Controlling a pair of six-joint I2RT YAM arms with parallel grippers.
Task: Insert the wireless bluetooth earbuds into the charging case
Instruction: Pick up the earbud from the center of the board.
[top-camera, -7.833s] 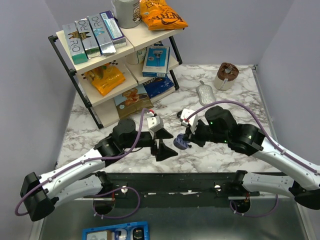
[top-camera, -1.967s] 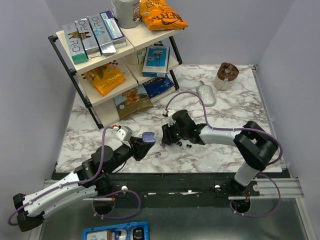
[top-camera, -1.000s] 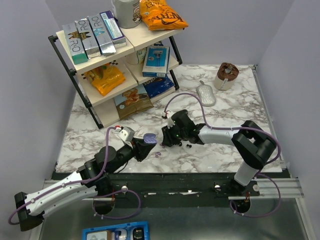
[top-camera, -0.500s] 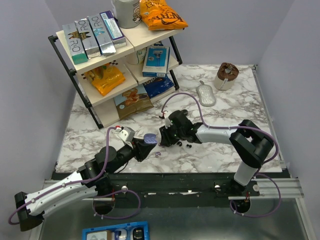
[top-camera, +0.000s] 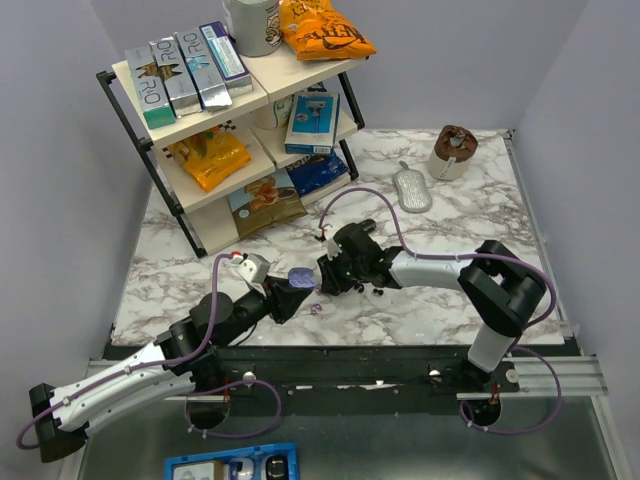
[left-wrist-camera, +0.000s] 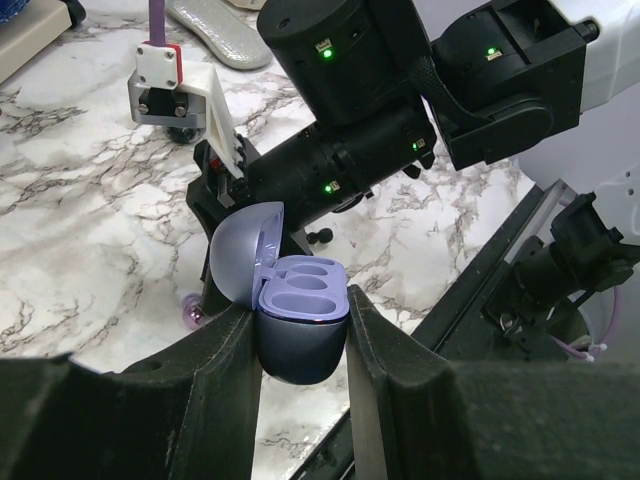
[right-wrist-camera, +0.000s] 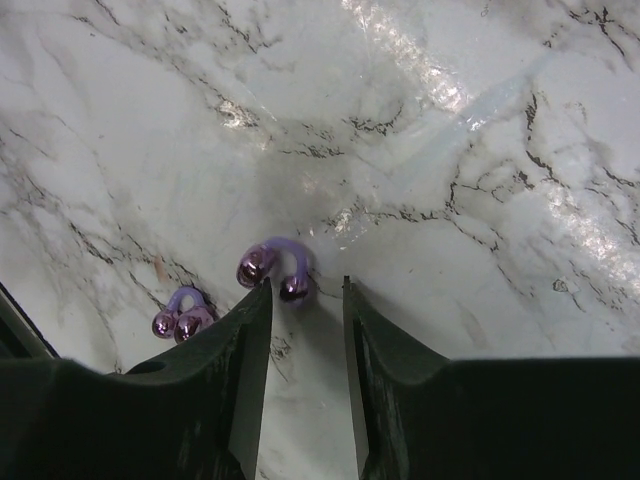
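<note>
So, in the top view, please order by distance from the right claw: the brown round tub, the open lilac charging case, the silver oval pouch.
1. open lilac charging case, just left of the right claw.
2. silver oval pouch, farther back, to the right.
3. brown round tub, near the back right corner.

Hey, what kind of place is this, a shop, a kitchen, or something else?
Probably a robot test cell staged like a small shop: plain lilac walls box in a marble-patterned tabletop, a black-framed wooden shelf holds boxes and orange snack bags, with white robot arms bolted at the near edge.
</note>
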